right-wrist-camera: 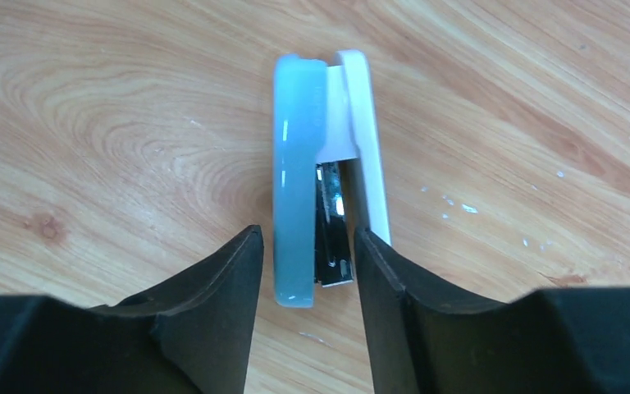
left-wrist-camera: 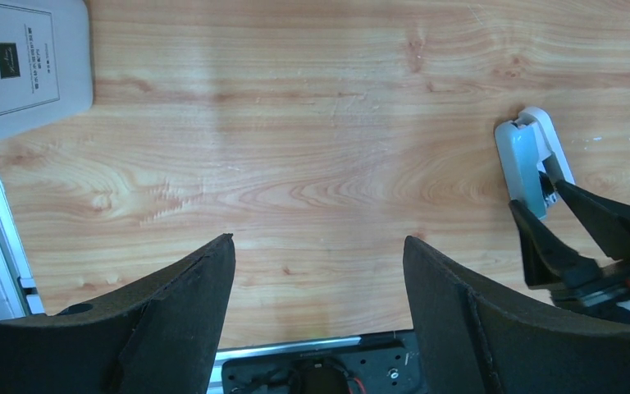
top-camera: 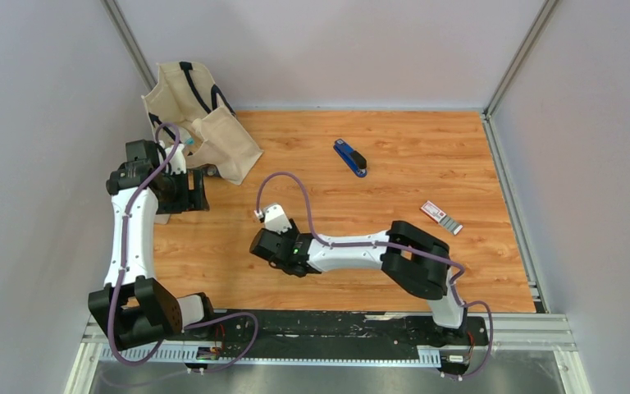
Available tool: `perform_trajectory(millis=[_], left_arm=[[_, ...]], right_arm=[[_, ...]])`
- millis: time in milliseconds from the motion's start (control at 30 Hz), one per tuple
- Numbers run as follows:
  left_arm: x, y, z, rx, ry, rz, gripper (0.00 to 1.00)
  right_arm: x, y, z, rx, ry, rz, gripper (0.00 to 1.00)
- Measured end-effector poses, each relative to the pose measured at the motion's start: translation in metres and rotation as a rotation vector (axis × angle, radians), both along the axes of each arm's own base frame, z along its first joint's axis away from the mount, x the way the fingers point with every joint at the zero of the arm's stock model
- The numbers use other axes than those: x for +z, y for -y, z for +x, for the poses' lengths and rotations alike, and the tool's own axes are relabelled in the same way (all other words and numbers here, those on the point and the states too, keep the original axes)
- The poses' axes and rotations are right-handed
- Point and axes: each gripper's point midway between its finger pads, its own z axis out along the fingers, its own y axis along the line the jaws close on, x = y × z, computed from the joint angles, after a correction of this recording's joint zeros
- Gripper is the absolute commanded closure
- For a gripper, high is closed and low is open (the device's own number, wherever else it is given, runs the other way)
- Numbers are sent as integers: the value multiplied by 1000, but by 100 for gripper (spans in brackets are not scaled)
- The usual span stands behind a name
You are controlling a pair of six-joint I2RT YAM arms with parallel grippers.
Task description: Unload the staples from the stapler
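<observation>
The stapler (right-wrist-camera: 303,172) lies on its side on the wooden table, with a pale blue-grey top and a white base. Its metal magazine (right-wrist-camera: 334,234) shows between the two halves; I cannot make out single staples in it. My right gripper (right-wrist-camera: 308,238) is open and straddles the stapler's near end, with a small gap at the left finger and the right finger against the white base. In the top view the stapler (top-camera: 276,217) is hidden beneath the right gripper (top-camera: 269,240). It shows in the left wrist view (left-wrist-camera: 525,160). My left gripper (left-wrist-camera: 318,240) is open and empty over bare wood.
A cream tote bag (top-camera: 201,119) stands at the back left. A dark blue bar with a black end (top-camera: 350,158) lies at the back centre. A small red-and-white flat box (top-camera: 434,212) with a grey piece beside it lies at the right. A grey labelled box (left-wrist-camera: 25,70) sits by the left arm.
</observation>
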Motion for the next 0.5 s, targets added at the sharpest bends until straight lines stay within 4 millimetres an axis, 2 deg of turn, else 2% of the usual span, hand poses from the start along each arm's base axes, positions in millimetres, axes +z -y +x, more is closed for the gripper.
perform_trajectory(millis=[167,333,500], left_arm=[[2,0,0,-3,8,3,17],[2,1,0,-5,10,1,17],[3,0,-1,-11,13,5,17]], right_arm=[[15,11,7,-32,-5,73,68],[22,12,17,-54,1,115,69],[17,12,14,-43,-17,117,64]])
